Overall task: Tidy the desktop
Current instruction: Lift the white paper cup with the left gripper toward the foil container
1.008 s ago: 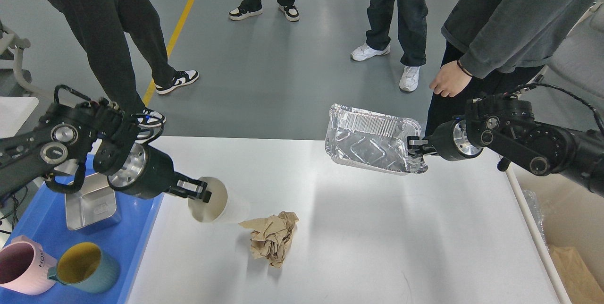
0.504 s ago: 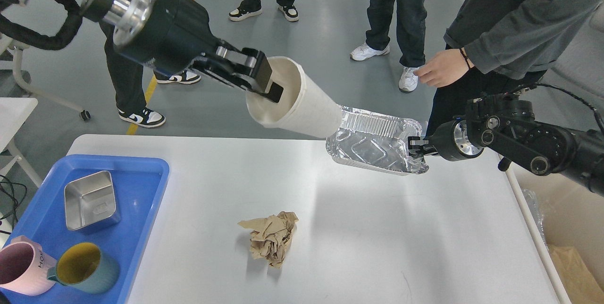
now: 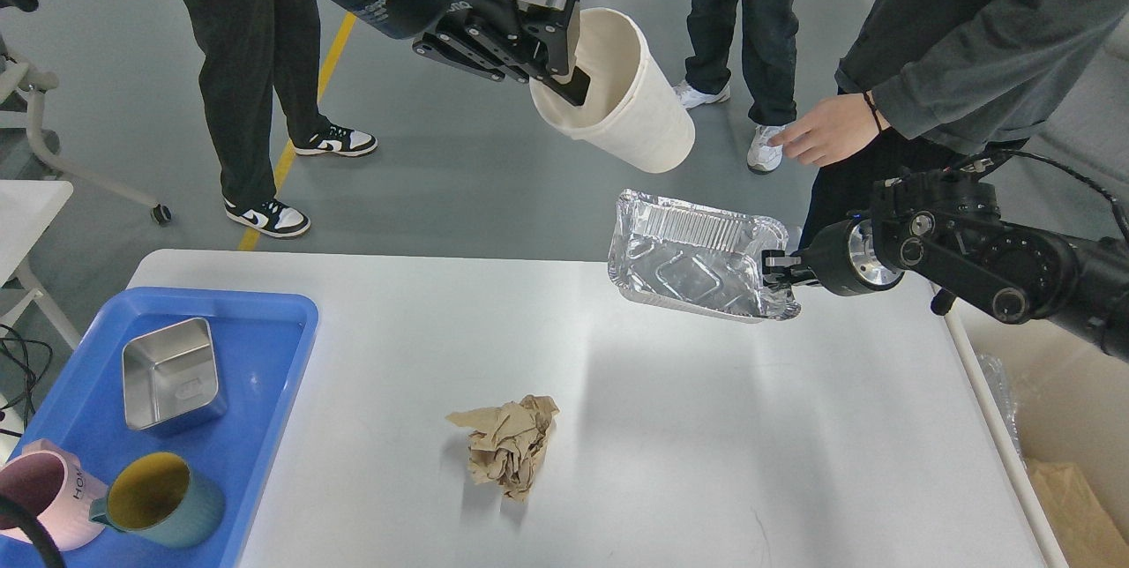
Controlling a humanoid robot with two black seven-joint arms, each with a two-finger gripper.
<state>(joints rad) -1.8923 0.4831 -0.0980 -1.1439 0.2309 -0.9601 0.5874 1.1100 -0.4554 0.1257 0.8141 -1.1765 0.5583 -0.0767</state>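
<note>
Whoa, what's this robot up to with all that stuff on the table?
It is tidying the desktop. Its left claw holds a white paper cup by the rim, high in the air and tilted. Its right claw grips the edge of an empty foil tray, lifted above the table's far side. A crumpled brown paper ball lies on the table. A blue tray on the left holds a metal tin and two mugs.

A tray (image 3: 265,392) sits on the desktop (image 3: 706,462) at its left edge, holding a metal box (image 3: 169,372) behind two mugs (image 3: 159,497). Crumpled paper (image 3: 509,446) lies mid-desktop. A foil pan (image 3: 697,255) overhangs the rear edge, a cup (image 3: 622,92) above and behind it.
</note>
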